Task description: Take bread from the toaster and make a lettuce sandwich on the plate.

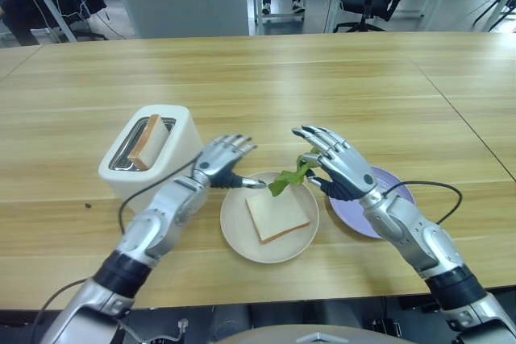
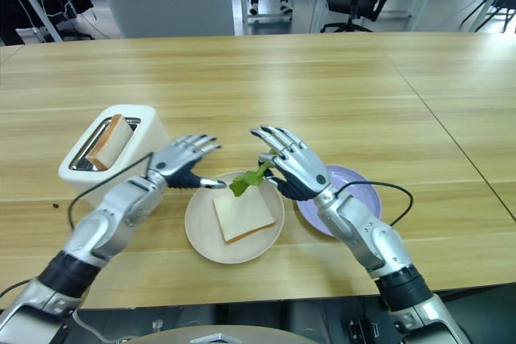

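A white toaster [image 1: 161,168] stands at the left with one bread slice [image 1: 147,141] upright in its slot. On the beige plate [image 1: 235,230] in front of me lies a second bread slice [image 1: 276,214]. My right hand [image 1: 343,168] hangs just above the plate's far right rim, with its thumb and one finger pinched on a green lettuce leaf [image 1: 288,177] and the other fingers spread. The leaf dangles over the slice's far edge. At the plate's far left rim my left hand [image 1: 218,163] is open, holding nothing, its thumb pointing toward the leaf.
A purple plate [image 1: 393,192] sits right of the beige one, partly under my right forearm, with a black cable [image 1: 439,186] looping past it. The wooden table [image 1: 322,86] stretches far behind; desks and office chairs stand beyond its back edge.
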`<state>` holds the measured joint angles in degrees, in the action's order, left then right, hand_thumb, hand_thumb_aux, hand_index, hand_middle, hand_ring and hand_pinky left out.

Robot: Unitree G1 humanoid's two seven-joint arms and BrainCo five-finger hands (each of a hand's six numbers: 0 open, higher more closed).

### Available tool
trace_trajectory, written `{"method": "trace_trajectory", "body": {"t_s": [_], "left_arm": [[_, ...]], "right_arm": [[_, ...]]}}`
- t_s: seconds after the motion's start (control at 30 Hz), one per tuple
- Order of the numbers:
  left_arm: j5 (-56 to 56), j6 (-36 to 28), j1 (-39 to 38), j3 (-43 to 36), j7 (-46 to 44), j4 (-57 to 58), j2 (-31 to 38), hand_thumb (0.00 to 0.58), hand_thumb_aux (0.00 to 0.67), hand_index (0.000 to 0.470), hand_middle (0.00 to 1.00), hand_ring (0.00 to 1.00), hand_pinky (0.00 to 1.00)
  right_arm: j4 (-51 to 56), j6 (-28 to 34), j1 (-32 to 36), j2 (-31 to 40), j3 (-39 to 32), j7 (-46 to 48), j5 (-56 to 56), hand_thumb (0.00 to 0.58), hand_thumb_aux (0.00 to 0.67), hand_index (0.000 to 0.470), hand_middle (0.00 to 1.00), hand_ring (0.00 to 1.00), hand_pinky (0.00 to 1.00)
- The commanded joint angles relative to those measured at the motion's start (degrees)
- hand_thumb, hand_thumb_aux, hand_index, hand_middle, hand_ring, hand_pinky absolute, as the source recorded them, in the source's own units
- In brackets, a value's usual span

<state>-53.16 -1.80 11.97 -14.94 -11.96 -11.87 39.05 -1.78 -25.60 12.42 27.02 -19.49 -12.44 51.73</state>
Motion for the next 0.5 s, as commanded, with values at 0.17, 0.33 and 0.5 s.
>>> {"method": "trace_trajectory", "body": {"t_s": [0.17, 0.33, 0.5], "left_arm": [[-2.5, -7.6, -4.3, 14.1, -3.4, -10.9, 4.1, 0.0, 0.0, 0.0, 0.0, 0.0, 0.0], [-3.6, -10.3, -4.6, 19.2, -3.4, -12.7, 4.1, 0.0, 0.0, 0.0, 0.0, 0.0, 0.0], [-5.3, -12.8, -5.0, 21.2, -3.8, -11.5, 3.9, 0.0, 0.0, 0.0, 0.0, 0.0, 0.0]], "right_arm": [[10.6, 0.2, 6.3, -4.7, -5.9, -2.1, 4.2, 0.58, 0.67, 0.46, 0.0, 0.0, 0.0], [17.9, 0.6, 10.2, -7.8, -9.4, -5.7, 6.6, 0.58, 0.67, 0.46, 0.0, 0.0, 0.0], [21.3, 0.2, 10.8, -8.1, -12.5, -5.7, 7.2, 0.58, 0.67, 0.46, 0.0, 0.0, 0.0]]}}
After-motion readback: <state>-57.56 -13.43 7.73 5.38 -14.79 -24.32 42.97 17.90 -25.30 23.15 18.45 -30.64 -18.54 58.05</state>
